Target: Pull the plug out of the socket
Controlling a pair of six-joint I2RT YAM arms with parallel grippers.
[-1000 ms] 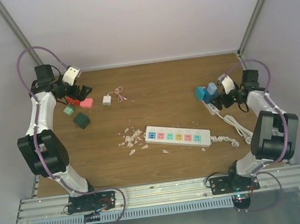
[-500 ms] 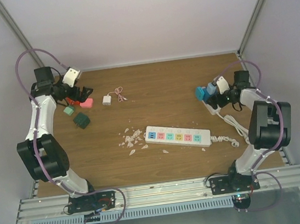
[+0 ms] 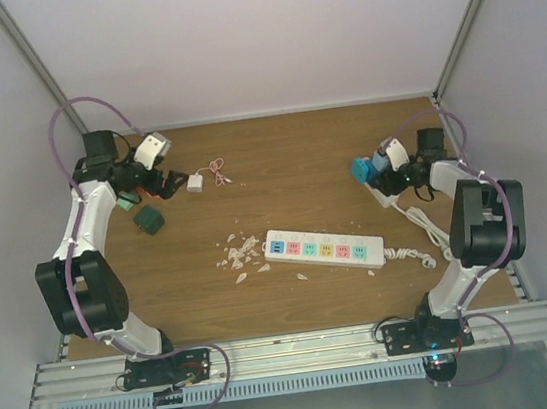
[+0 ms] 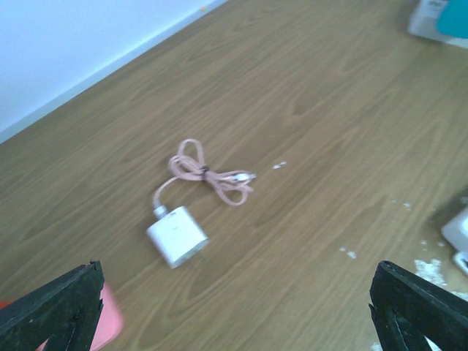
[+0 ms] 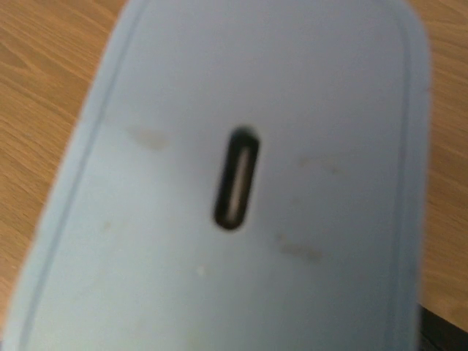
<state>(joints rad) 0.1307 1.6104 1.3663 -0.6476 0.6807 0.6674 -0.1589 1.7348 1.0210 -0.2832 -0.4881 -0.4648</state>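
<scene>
A light blue plug (image 3: 380,158) and a teal plug (image 3: 361,169) stand side by side on a small white socket (image 3: 385,196) at the right of the table. My right gripper (image 3: 387,171) is right at the blue plug. In the right wrist view the blue plug (image 5: 248,183) fills the frame, showing a dark slot, and the fingers are hidden. My left gripper (image 3: 168,181) is at the back left, with its jaws open and empty (image 4: 234,311). A white charger (image 4: 177,235) lies just ahead of it.
A pink cable (image 4: 210,173) coils off the white charger (image 3: 195,182). A long white power strip (image 3: 325,248) lies mid-table beside white crumbs (image 3: 239,251). A dark green block (image 3: 147,219) and a pink block (image 4: 110,325) sit near the left arm. The socket's cord (image 3: 429,234) trails forward.
My right gripper has moved left up to the blue plug and its jaws have narrowed. My left arm has swung right, toward the white charger.
</scene>
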